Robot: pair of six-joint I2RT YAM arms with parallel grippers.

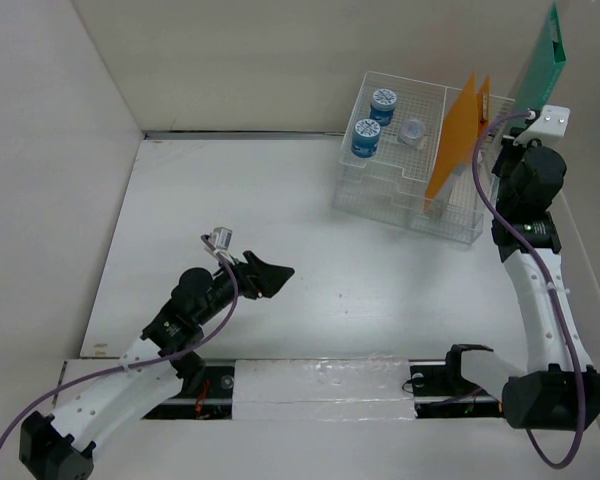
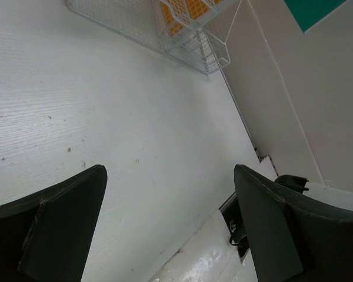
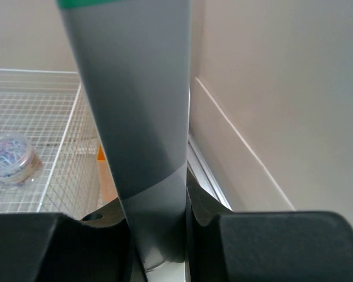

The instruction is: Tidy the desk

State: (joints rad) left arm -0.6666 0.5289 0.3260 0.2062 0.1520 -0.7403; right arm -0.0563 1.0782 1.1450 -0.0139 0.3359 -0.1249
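The white desk (image 1: pixel 280 220) is bare around my left gripper (image 1: pixel 283 272), which hovers well over its near-left part, open and empty; its jaws stand wide apart in the left wrist view (image 2: pixel 169 170). My right gripper (image 1: pixel 525 120) is shut on a green folder (image 1: pixel 546 50), held upright above the right end of the white wire rack (image 1: pixel 400 205). In the right wrist view the folder (image 3: pixel 135 117) looks grey with a green top and is pinched between the jaws (image 3: pixel 156 235). An orange folder (image 1: pixel 458 140) stands tilted in the rack.
Two blue-lidded jars (image 1: pixel 383 104) (image 1: pixel 366 138) and a clear tub of clips (image 1: pixel 412 130) sit in the rack's tray. Off-white wall panels close the left, back and right sides. A glossy tape strip (image 1: pixel 320 385) runs along the near edge.
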